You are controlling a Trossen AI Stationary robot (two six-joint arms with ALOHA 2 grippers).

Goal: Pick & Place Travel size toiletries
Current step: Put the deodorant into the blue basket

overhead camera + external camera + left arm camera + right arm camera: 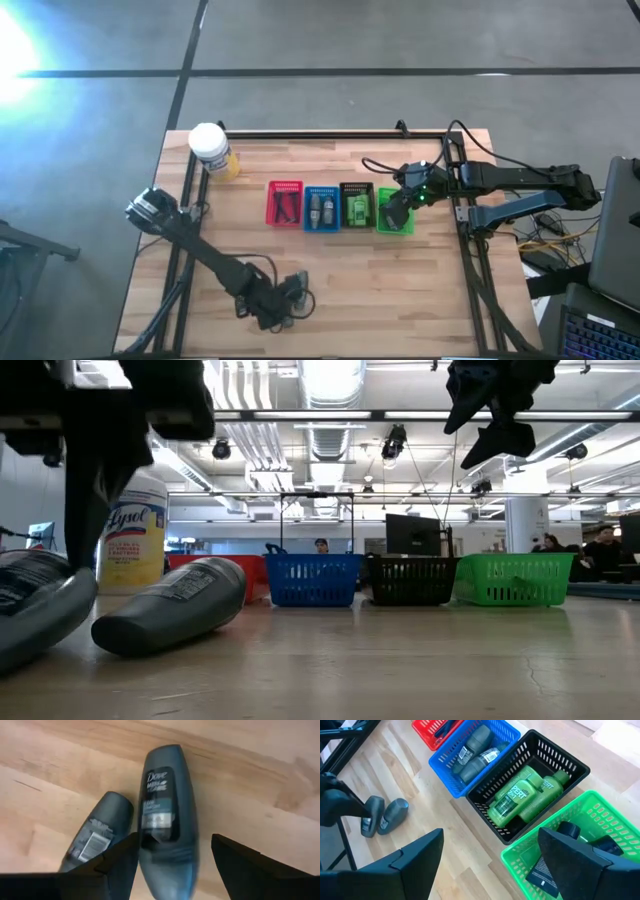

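Observation:
Two grey oval tubes [167, 815] [97, 837] lie side by side on the wooden table near its front edge, also seen in the low view [170, 615]. My left gripper [175, 865] hangs over them, pointing down and open. Its fingers stand on either side of the larger-looking tube without a visible grip. My right gripper [490, 835] hovers open above the green basket [393, 212], holding nothing. More grey tubes lie in the blue basket [475, 747], green tubes [520, 795] in the black basket, and two dark bottles [555, 850] in the green one.
Red [285, 203], blue [321, 208], black [356, 206] and green baskets stand in a row at mid-table. A yellow jar with a white lid [212, 150] stands at the far left. Bare wood lies between the baskets and the front edge.

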